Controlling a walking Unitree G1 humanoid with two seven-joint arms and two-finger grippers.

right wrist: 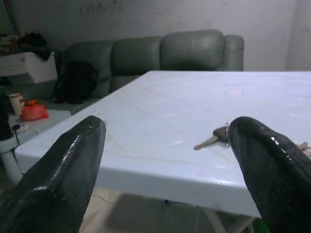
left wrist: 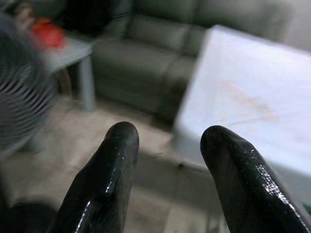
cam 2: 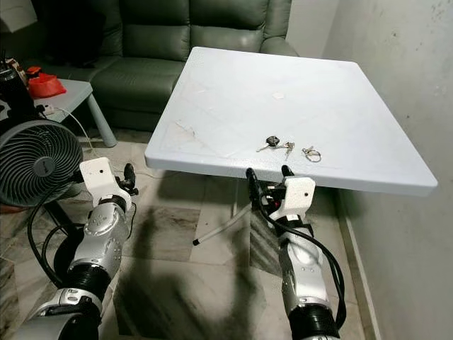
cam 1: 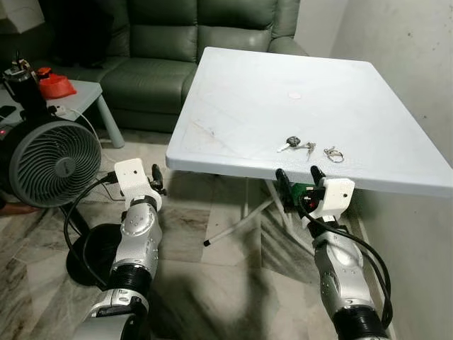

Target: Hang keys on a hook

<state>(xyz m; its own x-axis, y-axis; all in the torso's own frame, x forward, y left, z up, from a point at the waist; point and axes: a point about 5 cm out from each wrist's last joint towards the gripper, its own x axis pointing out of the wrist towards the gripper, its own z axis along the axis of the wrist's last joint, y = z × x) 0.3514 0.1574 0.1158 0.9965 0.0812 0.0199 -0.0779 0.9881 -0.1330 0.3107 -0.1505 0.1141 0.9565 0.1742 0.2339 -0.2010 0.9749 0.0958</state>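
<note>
Sofa (cam 1: 191, 42), green and wide, spans the upper left of the frame, with a white table (cam 1: 241, 106) reaching from the centre to the right edge. Lower left stands a round grey fan (cam 1: 53, 163). Right gripper (cam 1: 299, 177) sits just in front of the table's near edge at lower centre, jaws spread wide; left gripper (cam 1: 157, 178) hangs lower left, jaws apart. Keys (cam 1: 296, 145) lie near that table edge, a key ring (cam 1: 333, 154) just beside them.

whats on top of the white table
Near the front edge of the white table lie a bunch of keys and a separate key ring. The right hand is open just in front of that edge; nothing is covered.
</note>
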